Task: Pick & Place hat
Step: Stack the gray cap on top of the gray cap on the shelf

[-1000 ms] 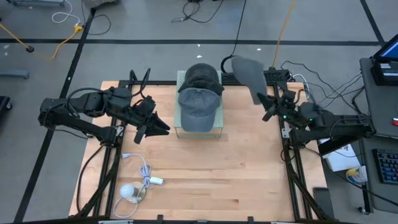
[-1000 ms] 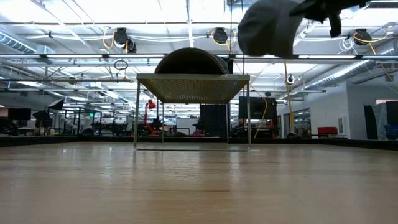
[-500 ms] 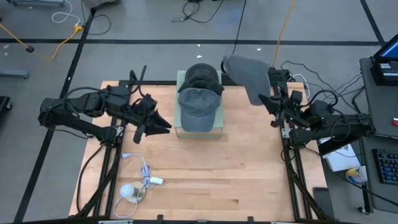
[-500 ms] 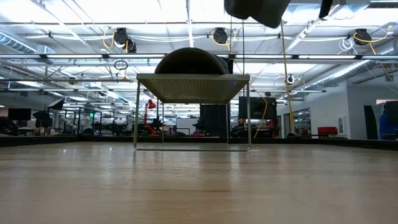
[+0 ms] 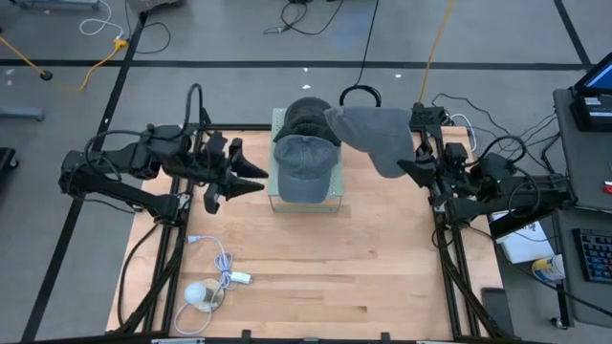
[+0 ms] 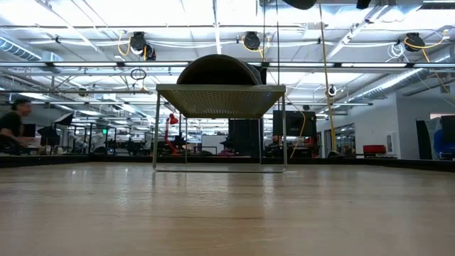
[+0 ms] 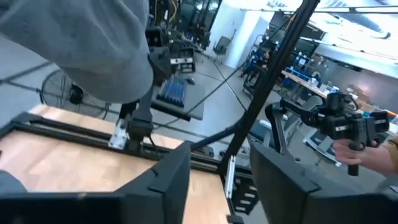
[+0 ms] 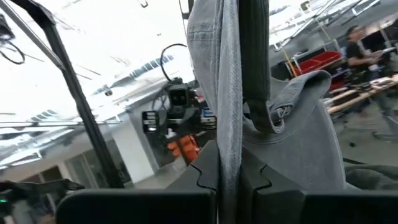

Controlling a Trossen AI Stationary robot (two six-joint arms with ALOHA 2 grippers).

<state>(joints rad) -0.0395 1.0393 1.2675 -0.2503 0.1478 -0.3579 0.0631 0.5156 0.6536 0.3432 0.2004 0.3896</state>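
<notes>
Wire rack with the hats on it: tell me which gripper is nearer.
Left. The left gripper sits just beside the wire rack, off its left edge. The right gripper is farther off its right side, holding a grey hat.

Right gripper (image 5: 409, 164) holds a grey hat (image 5: 371, 134) aloft near the table's (image 5: 306, 277) back-right edge, just beside the rack (image 5: 337, 182) carrying two hats, while left gripper (image 5: 251, 177) hovers alongside, fingers parted

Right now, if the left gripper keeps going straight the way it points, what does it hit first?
Probably the grey cap on the wire rack: the open left gripper points right at it. Height is unclear from above, so it could pass over.
</notes>
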